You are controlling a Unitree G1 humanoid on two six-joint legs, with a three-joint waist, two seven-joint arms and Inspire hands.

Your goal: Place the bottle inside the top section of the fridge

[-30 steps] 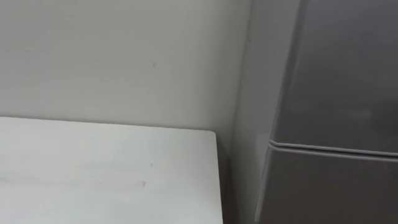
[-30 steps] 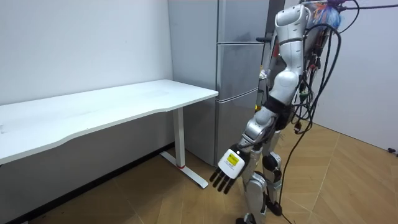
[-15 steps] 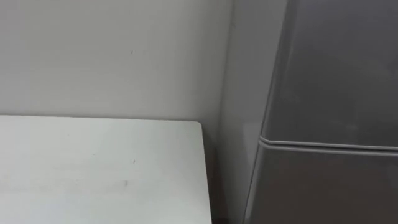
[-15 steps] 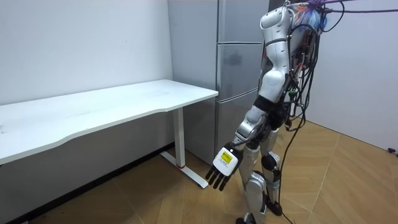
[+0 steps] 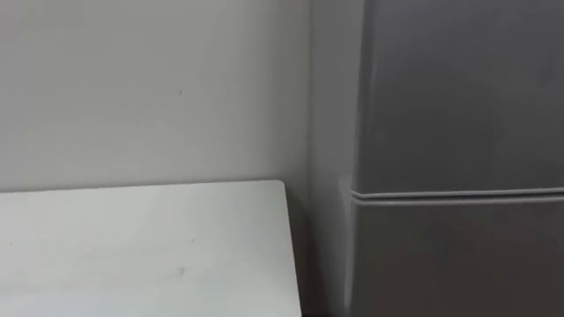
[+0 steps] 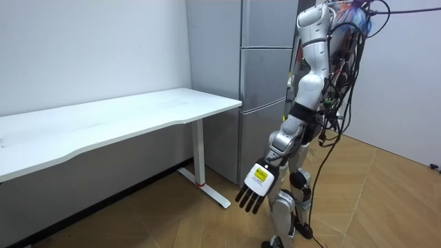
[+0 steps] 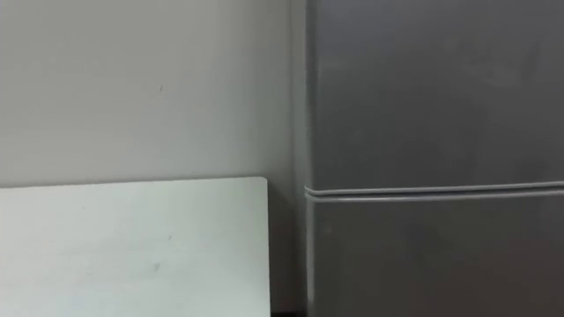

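A tall grey fridge (image 6: 265, 69) stands against the wall with its doors shut. In the eye views its front (image 5: 458, 97) is on the right, crossed by a horizontal seam (image 7: 432, 188) between two doors. I stand close in front of it. My left hand (image 6: 256, 187) hangs low at my side with straight fingers and holds nothing.
A white desk (image 6: 124, 114) stands to the left of the fridge along the pale wall, its corner (image 5: 264, 198) close to the fridge's side. Its white leg (image 6: 201, 165) rests on the wooden floor (image 6: 372, 200), which is open behind me.
The eye view has shifted, so the fridge front now takes up more of the picture. In the room view my body swayed left and back, and my left arm swung with it.
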